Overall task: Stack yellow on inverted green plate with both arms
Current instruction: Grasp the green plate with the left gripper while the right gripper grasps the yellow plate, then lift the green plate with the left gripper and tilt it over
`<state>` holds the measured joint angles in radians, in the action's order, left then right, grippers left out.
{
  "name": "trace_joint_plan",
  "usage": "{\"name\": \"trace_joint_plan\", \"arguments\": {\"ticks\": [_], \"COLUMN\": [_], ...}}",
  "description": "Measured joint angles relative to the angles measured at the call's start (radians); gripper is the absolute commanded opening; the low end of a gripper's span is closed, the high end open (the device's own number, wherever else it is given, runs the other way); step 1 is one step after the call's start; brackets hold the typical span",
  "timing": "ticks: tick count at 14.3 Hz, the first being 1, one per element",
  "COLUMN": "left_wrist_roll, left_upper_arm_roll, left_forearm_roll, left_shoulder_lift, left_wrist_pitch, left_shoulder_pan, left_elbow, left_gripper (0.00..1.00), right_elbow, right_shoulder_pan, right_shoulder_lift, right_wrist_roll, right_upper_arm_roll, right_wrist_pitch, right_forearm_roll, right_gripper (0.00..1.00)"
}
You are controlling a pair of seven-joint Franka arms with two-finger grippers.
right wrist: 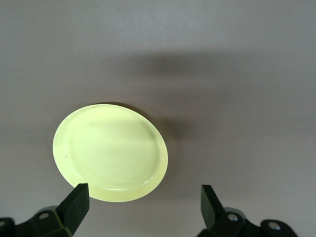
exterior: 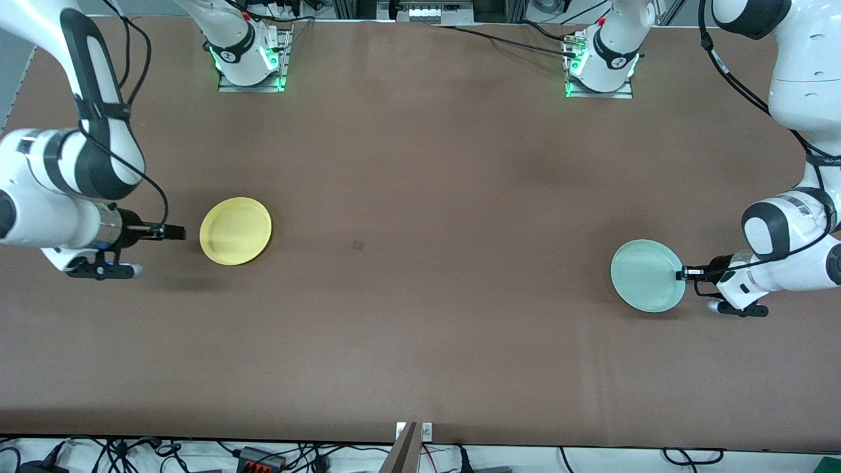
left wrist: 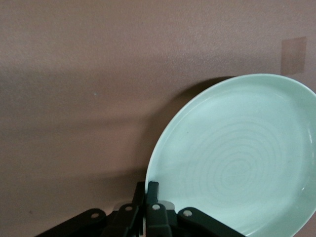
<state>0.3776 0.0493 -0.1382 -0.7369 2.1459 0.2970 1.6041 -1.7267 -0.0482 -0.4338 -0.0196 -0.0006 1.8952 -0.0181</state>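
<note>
The yellow plate (exterior: 235,230) lies right side up on the brown table toward the right arm's end. My right gripper (exterior: 176,231) is raised near it, just short of its rim, open and empty. In the right wrist view the yellow plate (right wrist: 111,150) lies just ahead of the open gripper (right wrist: 143,193). The pale mint-green plate (exterior: 647,276) is at the left arm's end, hollow side up. My left gripper (exterior: 683,272) is shut on its rim. In the left wrist view the green plate (left wrist: 237,158) looks tilted, with shadow under it, and the gripper (left wrist: 149,190) pinches its edge.
A small darker square patch (exterior: 357,246) marks the table's middle; it also shows in the left wrist view (left wrist: 294,55). The two arm bases (exterior: 250,62) (exterior: 601,66) stand along the table's edge farthest from the front camera. Cables lie past the nearest edge.
</note>
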Motion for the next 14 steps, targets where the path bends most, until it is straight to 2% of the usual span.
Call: {"name": "trace_joint_plan", "arguments": {"ticks": [6, 10, 11, 12, 14], "left_wrist_roll": [0.005, -0.033, -0.066, -0.106, -0.198], "left_upper_arm_roll": [0.037, 0.051, 0.051, 0.052, 0.053], "left_forearm_roll": [0.017, 0.072, 0.096, 0.128, 0.188], "left_shoulder_lift": [0.097, 0.181, 0.2, 0.215, 0.231], "left_wrist_pitch": [-0.013, -0.035, -0.046, -0.059, -0.096], "left_shoulder_pan": [-0.017, -0.113, -0.141, -0.168, -0.213], "left_elbow": [-0.014, -0.03, -0.032, -0.033, -0.045], "left_gripper": [0.01, 0.01, 0.01, 0.01, 0.01], "right_elbow": [0.001, -0.004, -0.008, -0.013, -0.018], "right_shoulder_pan": [-0.001, -0.021, -0.033, -0.044, -0.055], "right_shoulder_lift": [-0.141, -0.197, -0.205, -0.21, -0.215], "right_wrist_roll": [0.0, 0.0, -0.004, -0.012, -0.02], "right_upper_arm_roll": [0.0, -0.003, -0.003, -0.004, -0.004], "right_wrist_pitch": [0.089, 0.095, 0.095, 0.094, 0.085], "right_forearm_roll": [-0.048, -0.074, -0.083, -0.097, -0.11], "right_gripper": [1.0, 1.0, 0.95, 0.83, 0.68]}}
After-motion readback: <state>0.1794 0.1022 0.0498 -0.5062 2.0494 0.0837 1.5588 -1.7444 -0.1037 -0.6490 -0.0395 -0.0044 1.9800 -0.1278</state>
